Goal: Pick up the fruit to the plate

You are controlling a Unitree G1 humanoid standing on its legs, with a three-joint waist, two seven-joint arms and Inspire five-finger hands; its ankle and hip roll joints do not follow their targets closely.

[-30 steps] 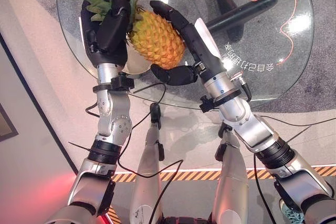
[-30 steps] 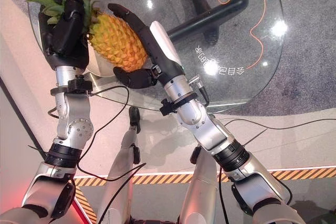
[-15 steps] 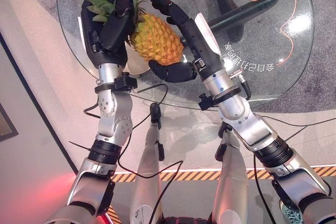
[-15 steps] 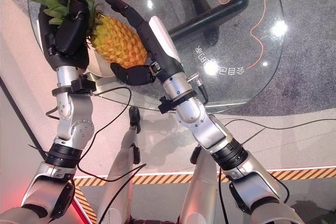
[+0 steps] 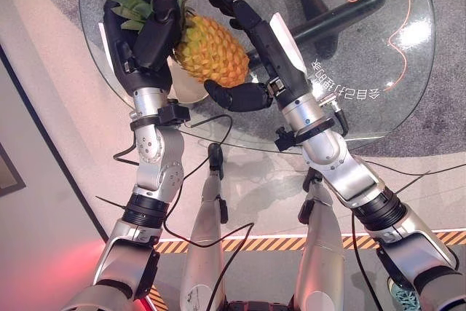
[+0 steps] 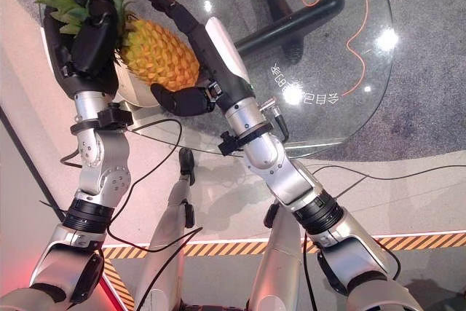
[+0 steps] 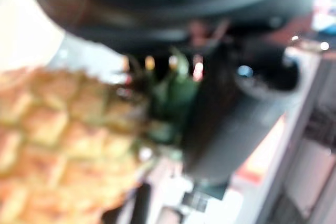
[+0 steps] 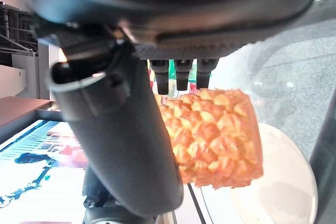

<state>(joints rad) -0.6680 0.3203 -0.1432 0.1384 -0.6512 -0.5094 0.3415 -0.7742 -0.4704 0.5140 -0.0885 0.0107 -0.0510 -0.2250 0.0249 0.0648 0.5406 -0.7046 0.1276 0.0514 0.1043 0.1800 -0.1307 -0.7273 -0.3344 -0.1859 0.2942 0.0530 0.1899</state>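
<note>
The pineapple (image 5: 211, 52) is golden orange, its skin a grid of raised, scaly diamond bumps, with a tuft of stiff green pointed leaves (image 5: 127, 5) at one end. Its body is a plump oval, and the end away from the leaves looks blunt in the right wrist view. It lies on its side above the white plate (image 5: 188, 87), at the near left part of the round glass worktop (image 5: 378, 107); whether it touches the plate cannot be told.

The left robot hand (image 5: 145, 38) is dark and matte, and its fingers curl around the leafy crown and the neck of the fruit, gripping it there. The right robot hand (image 5: 251, 41) is spread wide around the body of the fruit: its straight fingers reach along the far side while the thumb (image 5: 237, 96) sticks out below the blunt end. A white cover runs along the back of this hand.

The plate is smooth, round and shallow, and it shows partly under the fruit and between the two wrists. The worktop is clear and glossy with bright spots of reflected light; through it shows a black bar (image 5: 335, 16) of the base and a thin orange cord (image 5: 400, 49) on a grey speckled floor. Small white characters (image 5: 346, 81) are printed on the glass near the right arm.
</note>
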